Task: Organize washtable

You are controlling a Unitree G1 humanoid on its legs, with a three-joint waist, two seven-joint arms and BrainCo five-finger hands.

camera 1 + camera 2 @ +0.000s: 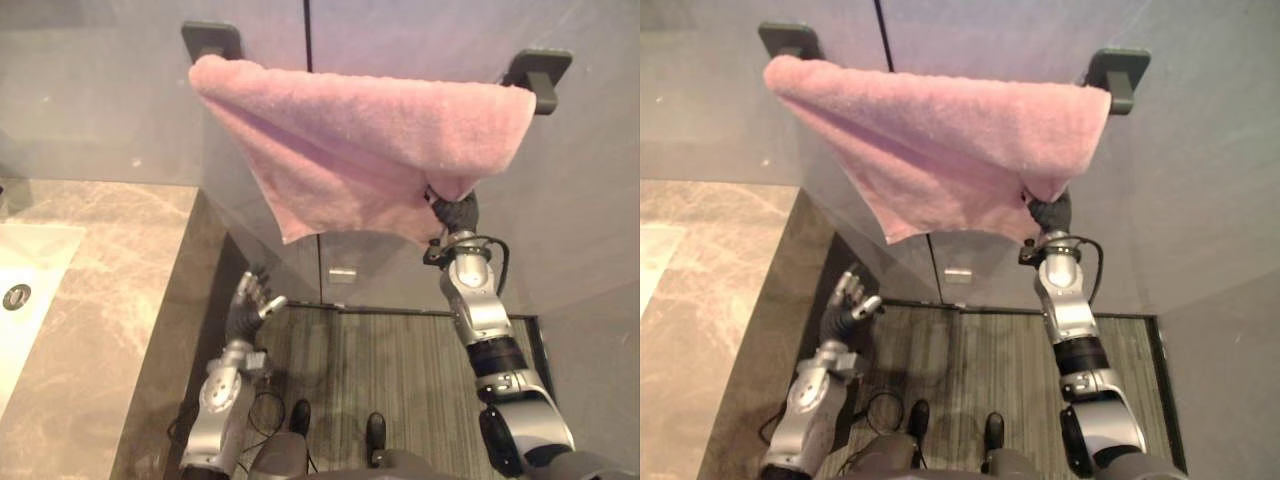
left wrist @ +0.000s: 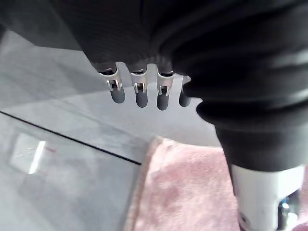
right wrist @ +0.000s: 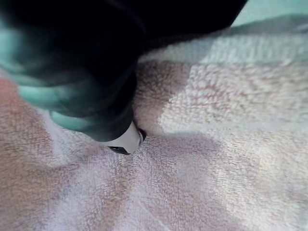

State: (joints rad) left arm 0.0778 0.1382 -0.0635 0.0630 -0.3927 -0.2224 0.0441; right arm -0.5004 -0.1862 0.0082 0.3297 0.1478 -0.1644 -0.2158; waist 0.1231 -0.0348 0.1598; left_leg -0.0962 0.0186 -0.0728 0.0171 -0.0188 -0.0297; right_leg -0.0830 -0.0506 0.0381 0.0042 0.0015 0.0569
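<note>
Raised right hand (image 1: 455, 212) buried in pink towel (image 1: 350, 140) corner, grasp cannot be told, left hand (image 1: 248, 303) low, fingers loosely spread

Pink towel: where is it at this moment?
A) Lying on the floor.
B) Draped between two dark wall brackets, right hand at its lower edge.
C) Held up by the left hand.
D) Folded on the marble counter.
B: the pink towel hangs between the dark brackets, the right hand up against its lower right corner; the left hand is low, apart from it.
</note>
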